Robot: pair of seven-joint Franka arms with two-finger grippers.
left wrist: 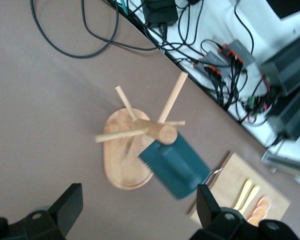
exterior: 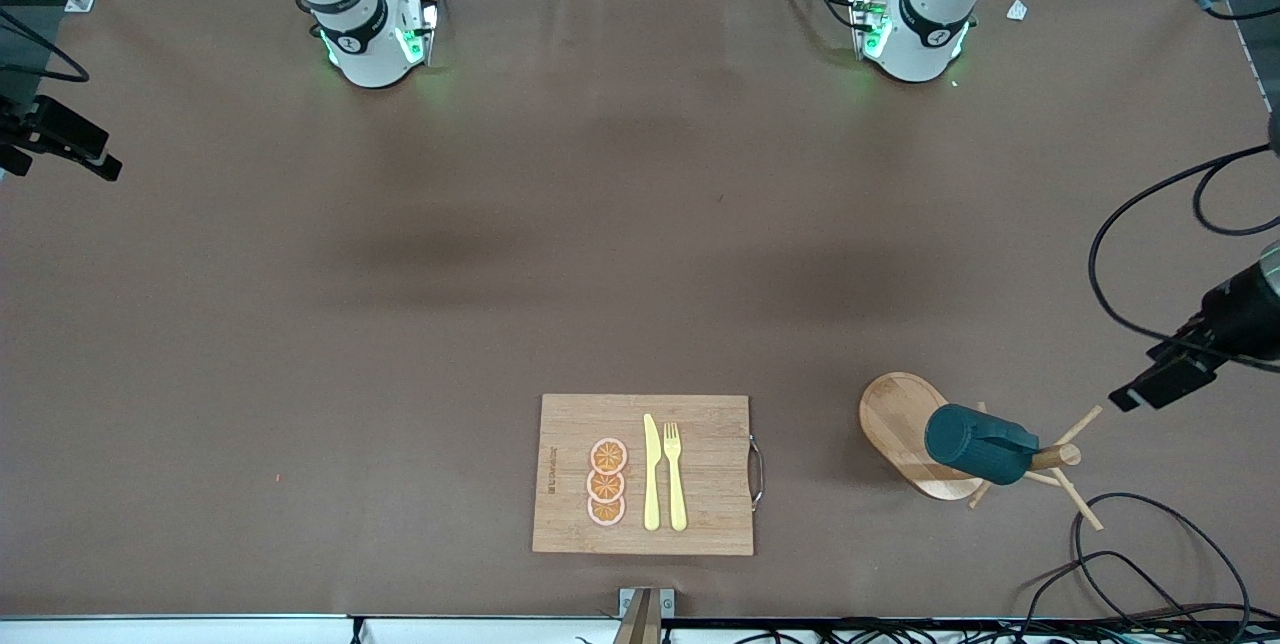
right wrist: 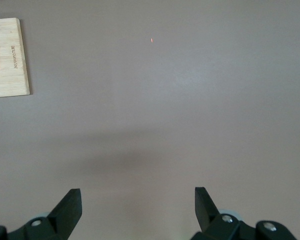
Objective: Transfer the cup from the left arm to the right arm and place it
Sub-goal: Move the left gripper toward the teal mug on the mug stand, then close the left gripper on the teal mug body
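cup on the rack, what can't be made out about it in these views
- Cup handle and inside: front view shows only its outer wall and base end.
- How the cup hangs: its mouth end is hidden by the rack post; the left wrist view blurs it.
- Right wrist view: cup out of frame.

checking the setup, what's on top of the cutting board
On the board lie three orange slices, a yellow knife and a yellow fork, side by side. Whatever is under them is covered.

Left gripper: black fingers spread wide, empty, raised over the table's left-arm end. Right gripper: fingers equally wide, empty, above bare tabletop.
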